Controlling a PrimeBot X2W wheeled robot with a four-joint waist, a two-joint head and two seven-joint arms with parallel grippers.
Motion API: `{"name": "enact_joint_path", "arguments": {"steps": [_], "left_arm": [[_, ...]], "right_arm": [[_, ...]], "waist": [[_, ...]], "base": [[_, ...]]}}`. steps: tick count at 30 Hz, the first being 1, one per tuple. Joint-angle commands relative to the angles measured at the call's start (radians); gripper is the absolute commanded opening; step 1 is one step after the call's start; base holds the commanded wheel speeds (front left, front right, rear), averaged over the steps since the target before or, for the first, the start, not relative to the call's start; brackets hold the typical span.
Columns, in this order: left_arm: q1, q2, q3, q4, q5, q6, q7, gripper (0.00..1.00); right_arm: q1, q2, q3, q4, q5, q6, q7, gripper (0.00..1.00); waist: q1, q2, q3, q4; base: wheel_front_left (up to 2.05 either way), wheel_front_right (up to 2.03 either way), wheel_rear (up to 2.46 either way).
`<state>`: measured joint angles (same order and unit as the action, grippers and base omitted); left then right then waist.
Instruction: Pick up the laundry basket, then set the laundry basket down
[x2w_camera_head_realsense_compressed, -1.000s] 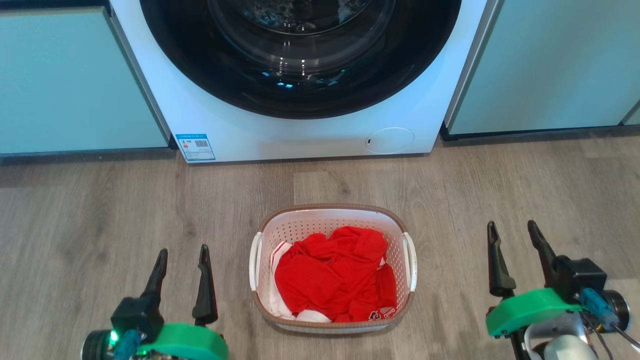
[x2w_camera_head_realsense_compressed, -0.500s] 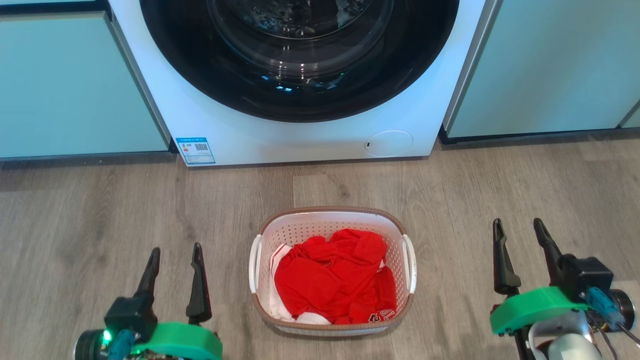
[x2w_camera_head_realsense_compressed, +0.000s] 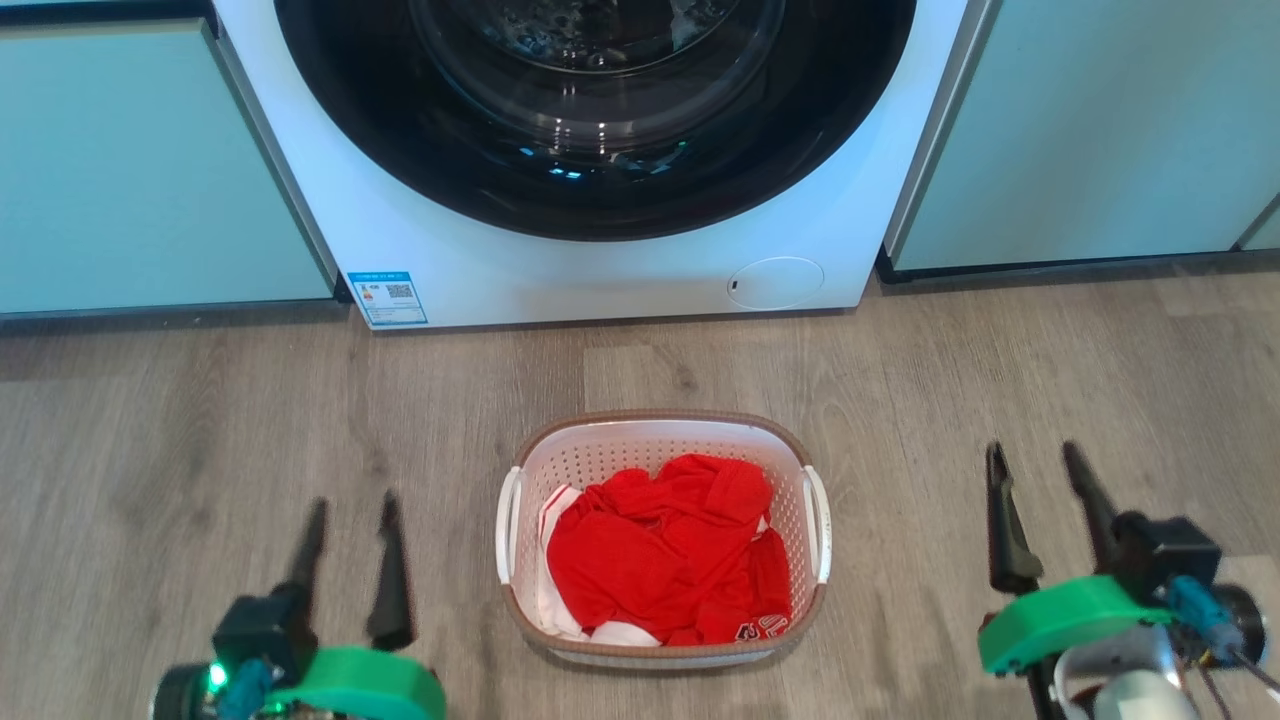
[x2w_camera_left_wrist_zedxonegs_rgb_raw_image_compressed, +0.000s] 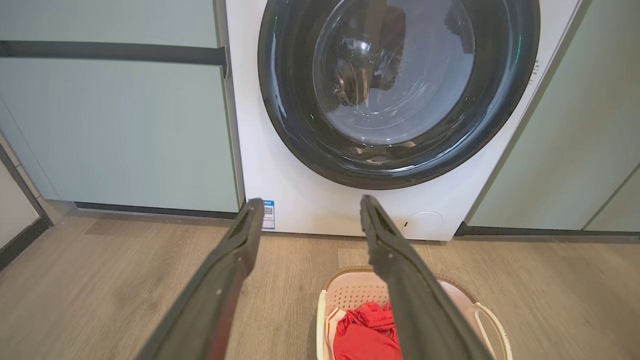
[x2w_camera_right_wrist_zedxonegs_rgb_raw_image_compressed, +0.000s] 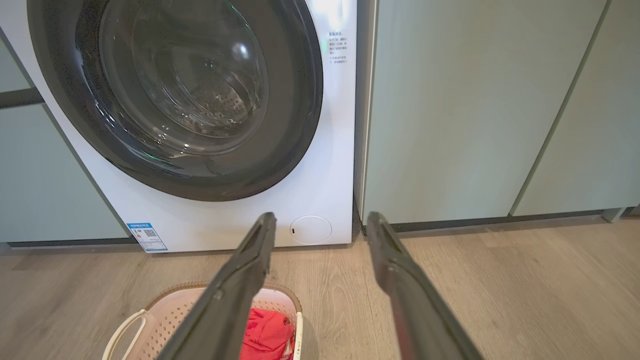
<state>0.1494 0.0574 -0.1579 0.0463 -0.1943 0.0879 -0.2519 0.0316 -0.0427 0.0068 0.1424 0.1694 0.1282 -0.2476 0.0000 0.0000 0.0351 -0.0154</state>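
Left fingers (x2w_camera_head_realsense_compressed: 390, 590) have shifted slightly, parted, holding nothing.

My left pincer above the floor, facing the washing machine

My left pincer (x2w_camera_left_wrist_zedxonegs_rgb_raw_image_compressed: 312, 201) is spread wide, its two dark fingers apart with nothing between them, pointing toward the white washing machine (x2w_camera_left_wrist_zedxonegs_rgb_raw_image_compressed: 280, 165) and its round, dark-ringed glass door (x2w_camera_left_wrist_zedxonegs_rgb_raw_image_compressed: 400, 90). Low in my view the laundry basket (x2w_camera_left_wrist_zedxonegs_rgb_raw_image_compressed: 352, 295) stands on the wooden floor (x2w_camera_left_wrist_zedxonegs_rgb_raw_image_compressed: 115, 290) with red cloth (x2w_camera_left_wrist_zedxonegs_rgb_raw_image_compressed: 362, 332) inside; one finger crosses in front of it. Pale green cabinets (x2w_camera_left_wrist_zedxonegs_rgb_raw_image_compressed: 125, 135) flank the machine.
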Motion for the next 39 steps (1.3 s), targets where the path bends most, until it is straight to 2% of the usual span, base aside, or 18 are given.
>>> {"name": "enact_joint_path", "arguments": {"steps": [1, 5, 39], "left_arm": [[0.0, 0.0, 0.0, 0.001, -0.001, 0.0, 0.0, 0.0], [0.014, 0.0, -0.001, 0.056, -0.01, -0.001, 0.005, 0.0], [-0.061, 0.019, 0.044, 0.098, -0.419, -0.061, 0.081, 0.0]], "right_arm": [[0.0, 0.0, 0.0, 0.001, 0.0, 0.0, 0.0, 0.0], [0.011, 0.003, 0.002, 0.058, 0.009, 0.0, 0.002, 0.0], [-0.029, -0.018, -0.008, 0.069, 0.421, 0.001, 0.081, 0.0]], "waist": [[0.0, 0.0, 0.0, 0.0], [0.0, 0.0, 0.0, 0.0], [0.0, 0.0, -0.009, 0.004]], "base": [[0.0, 0.0, 0.0], [0.0, 0.0, 0.0], [0.0, 0.0, 0.0]]}}
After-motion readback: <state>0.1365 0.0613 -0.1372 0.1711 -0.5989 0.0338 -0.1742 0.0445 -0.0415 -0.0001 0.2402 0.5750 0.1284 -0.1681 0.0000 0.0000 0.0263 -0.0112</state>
